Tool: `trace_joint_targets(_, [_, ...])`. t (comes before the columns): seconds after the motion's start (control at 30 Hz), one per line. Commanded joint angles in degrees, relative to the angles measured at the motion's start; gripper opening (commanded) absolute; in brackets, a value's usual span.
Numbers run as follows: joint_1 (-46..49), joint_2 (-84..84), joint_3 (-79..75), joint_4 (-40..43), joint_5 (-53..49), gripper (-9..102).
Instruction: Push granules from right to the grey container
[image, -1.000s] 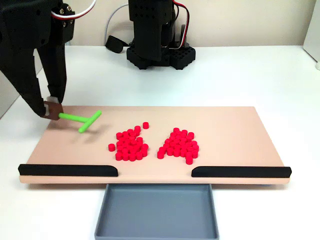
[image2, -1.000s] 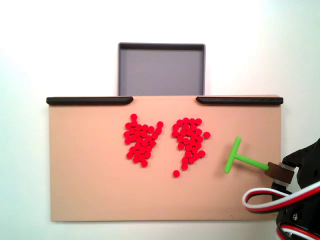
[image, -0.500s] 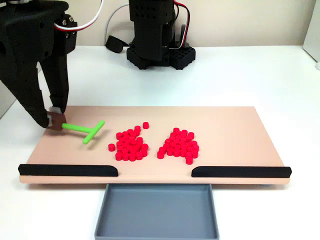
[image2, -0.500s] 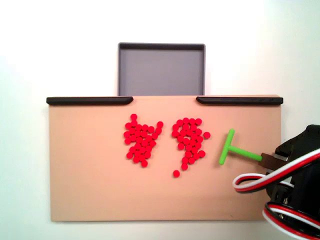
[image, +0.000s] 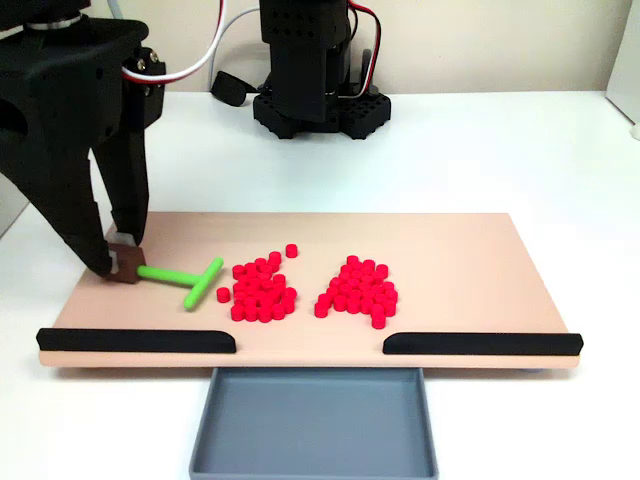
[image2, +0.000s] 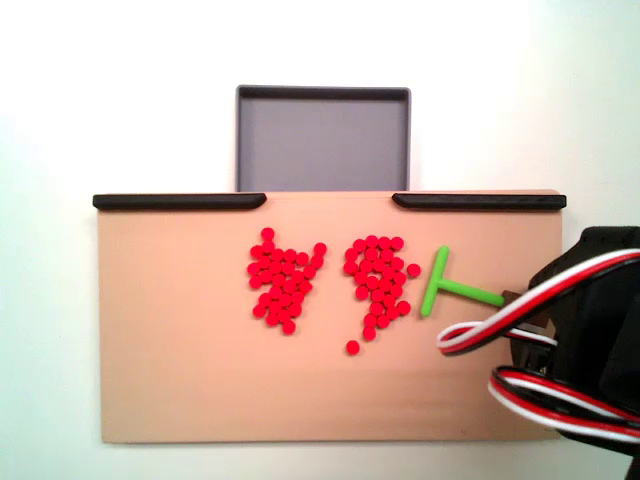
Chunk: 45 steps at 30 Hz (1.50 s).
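The tan board lies flat with plenty of bare surface at its right end in the front fixed view, and more at the far strip behind the granules. Along its near edge run two black strips, one at lower left and one at lower right, with a gap between them. The grey tray sits just below that gap at bottom centre, shallow, low-rimmed and bare inside. In the top fixed view the tray is at upper centre, touching the board's edge.

The granules form two loose red heaps mid-board, one stray pellet apart from them; in the top view the heaps sit below the gap.

The black arm leans in from the upper left of the front view, its gripper pointing steeply down at the board's left end, fingers pinched on a small brown block at the tail of the green T-stick. The stick lies flat, its crossbar just beside the left heap; from above, the crossbar nearly touches the right-hand pellets.
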Motion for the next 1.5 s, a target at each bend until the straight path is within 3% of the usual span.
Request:
trace_joint_targets(0.0, [-0.4,0.6,-2.5,-0.1,-21.4,0])
trace_joint_targets(1.47, [-4.1,0.2,-3.7,-0.1,-12.3,0])
